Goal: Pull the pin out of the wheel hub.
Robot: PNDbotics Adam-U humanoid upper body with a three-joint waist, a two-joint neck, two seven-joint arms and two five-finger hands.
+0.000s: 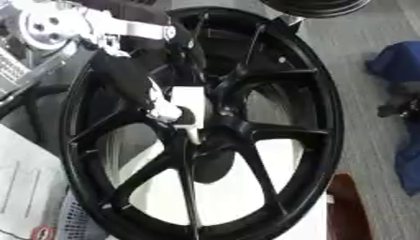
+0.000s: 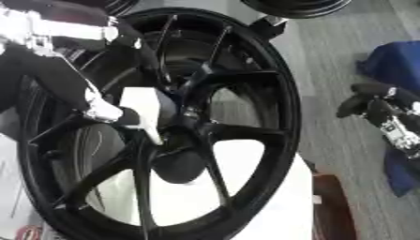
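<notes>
A large black spoked wheel hub (image 1: 324, 93) lies flat and fills most of both views. At its centre boss (image 1: 220, 125) a white pin (image 1: 189, 101) shows, with a wide blocky head and a narrow stem pointing down along a spoke. My left arm comes in from the upper left, and my left hand (image 1: 168, 113) sits at the pin with its dark fingers curled round the part below the head. The fingertips blend into the dark spokes. My right hand (image 2: 376, 108) hangs off to the right of the wheel, away from it, fingers relaxed and holding nothing.
A second black wheel (image 2: 295, 7) shows at the top edge. Blue cloth (image 1: 398, 61) lies on the grey floor at the right. White sheets (image 1: 25, 183) lie at the lower left, and a reddish-brown object (image 1: 344, 206) sits by the rim's lower right.
</notes>
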